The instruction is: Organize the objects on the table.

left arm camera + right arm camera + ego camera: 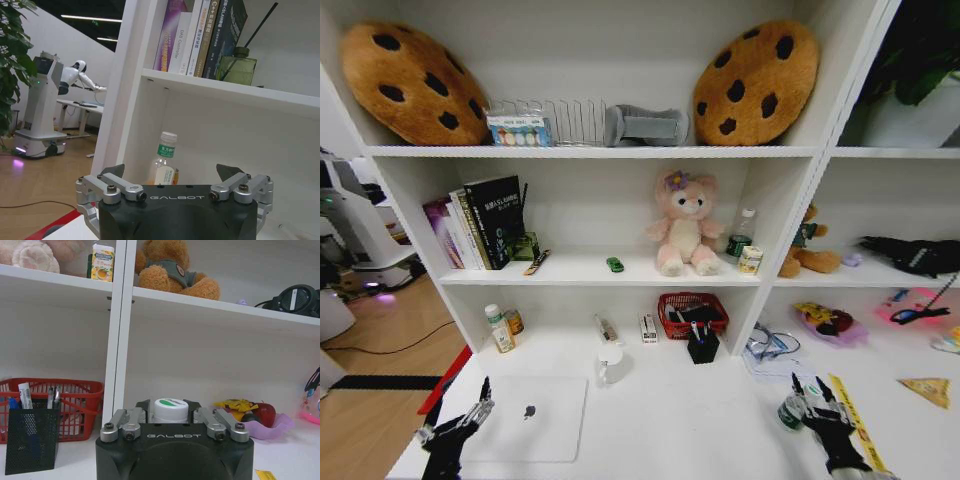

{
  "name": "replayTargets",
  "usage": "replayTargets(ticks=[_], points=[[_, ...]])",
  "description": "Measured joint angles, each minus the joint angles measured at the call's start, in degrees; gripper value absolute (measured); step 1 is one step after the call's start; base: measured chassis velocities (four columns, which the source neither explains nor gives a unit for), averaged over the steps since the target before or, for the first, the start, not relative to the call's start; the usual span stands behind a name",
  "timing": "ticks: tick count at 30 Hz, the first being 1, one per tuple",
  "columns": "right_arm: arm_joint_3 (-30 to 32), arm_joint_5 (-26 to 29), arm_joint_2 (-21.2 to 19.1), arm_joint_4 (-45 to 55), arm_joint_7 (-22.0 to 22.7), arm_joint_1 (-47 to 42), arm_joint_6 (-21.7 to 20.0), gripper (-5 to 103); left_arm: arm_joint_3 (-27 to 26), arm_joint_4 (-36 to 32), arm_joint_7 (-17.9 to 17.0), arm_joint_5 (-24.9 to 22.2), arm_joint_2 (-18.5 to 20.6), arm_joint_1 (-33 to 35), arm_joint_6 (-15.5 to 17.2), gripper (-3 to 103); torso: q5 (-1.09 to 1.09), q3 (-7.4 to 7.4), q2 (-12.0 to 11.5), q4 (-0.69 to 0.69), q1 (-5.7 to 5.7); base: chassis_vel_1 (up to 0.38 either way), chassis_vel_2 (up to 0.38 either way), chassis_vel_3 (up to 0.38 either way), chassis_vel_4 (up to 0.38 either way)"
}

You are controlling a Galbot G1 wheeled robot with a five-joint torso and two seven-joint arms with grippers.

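Observation:
On the white table (pixel 670 430) a slim silver laptop (pixel 530 415) lies closed at the front left. My left gripper (pixel 458 420) hovers open at the laptop's left edge; in the left wrist view that gripper (pixel 171 172) has its fingers spread wide with nothing between them. At the front right my right gripper (pixel 806 396) is closing on a small white bottle with a green label (pixel 788 412), seen as gripper (pixel 170 415) and bottle (pixel 171 410). A yellow ruler (pixel 850 420) lies beside it. A white mug (pixel 610 362) stands mid-table. A green toy car (pixel 615 264) sits on the middle shelf.
A black mesh pen holder (pixel 702 346) and a red basket (pixel 692 312) stand at the back of the table. Small bottles (pixel 500 330) stand at the back left. The shelf unit holds books (pixel 480 222), a pink plush (pixel 684 225) and cookie cushions (pixel 756 82).

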Motion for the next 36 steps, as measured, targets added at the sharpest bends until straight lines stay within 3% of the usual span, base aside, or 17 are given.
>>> replayTargets(ticks=[4,14,22,25,30,36], points=[[0.0,0.2,0.0,0.6,0.0,-0.5,-0.2,31,0.0,0.0,0.1,-0.3,0.1,0.1,-0.1,100,0.00,0.00,0.0,0.00,0.00,0.000,0.000,0.000,0.000],[1.9,2.6,0.1,5.4,0.2,-4.6,-0.9,31,-0.1,0.2,0.1,-1.1,0.7,-0.1,-0.3,100,-0.01,0.00,0.0,0.01,0.00,0.000,0.000,0.000,0.000],[4.9,0.8,4.2,12.5,0.4,-13.9,1.3,31,-0.5,1.2,0.3,-2.7,2.1,-0.6,-0.6,100,-0.02,0.00,0.0,-0.02,0.00,0.000,0.000,0.000,0.000],[5.2,-0.4,5.4,14.0,0.9,-16.3,1.8,31,-0.8,2.1,0.3,-3.5,2.6,-0.7,-1.0,100,0.00,0.00,0.0,0.04,-0.01,0.000,0.000,0.000,0.000],[6.3,-2.3,8.0,14.4,1.6,-19.7,3.8,31,-0.6,4.1,0.3,-4.5,4.3,-2.7,-0.8,100,-0.02,0.00,0.0,-0.02,0.00,0.000,0.000,0.000,0.000],[7.6,-5.3,12.3,13.0,2.4,-23.9,8.5,31,-0.8,6.4,0.3,-7.0,5.9,-3.0,-1.5,100,0.00,0.00,0.0,0.03,0.00,0.000,0.000,0.000,0.000]])
